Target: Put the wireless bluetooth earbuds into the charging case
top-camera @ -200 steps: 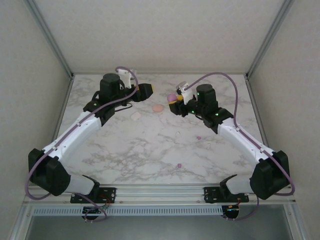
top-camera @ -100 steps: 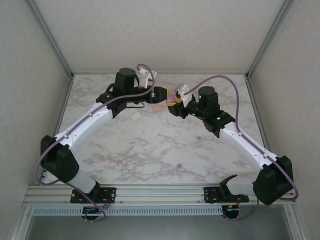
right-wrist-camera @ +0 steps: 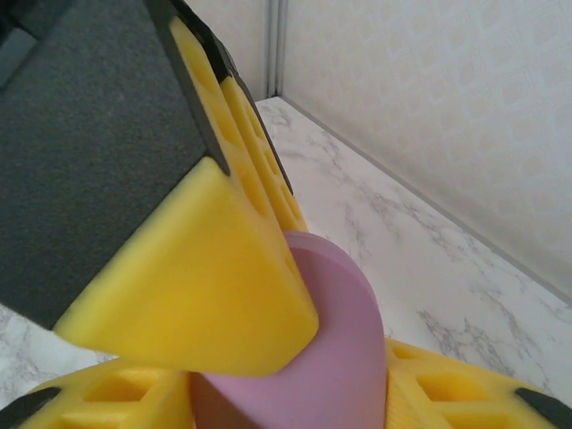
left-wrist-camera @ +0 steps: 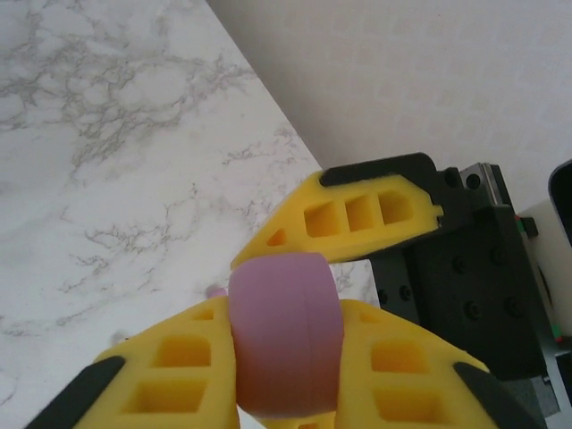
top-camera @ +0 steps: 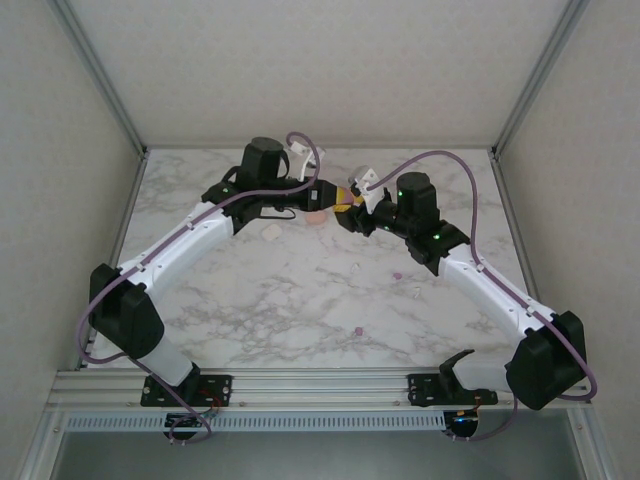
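A purple charging case [left-wrist-camera: 286, 335] hangs above the back middle of the table, and both grippers are around it. My left gripper [top-camera: 335, 197] [left-wrist-camera: 286, 357] is shut on its two broad faces. From the other side my right gripper [top-camera: 351, 201] [right-wrist-camera: 290, 393] is opening around the same case [right-wrist-camera: 349, 357], its yellow fingers [left-wrist-camera: 349, 219] crossing mine. Tiny earbuds lie loose on the marble: a white one [top-camera: 355, 267], a purple one [top-camera: 397, 275], a pale one [top-camera: 417, 291] and a pinkish one [top-camera: 358, 330].
A salmon-pink case [top-camera: 316, 216] lies on the marble table [top-camera: 250, 300] just below the grippers, and a white case [top-camera: 271, 232] lies to its left. Walls and metal posts close the table at the back and both sides.
My left arm swung right from the back left, met the right gripper and shut on the purple case. The right gripper stayed in place with the case.
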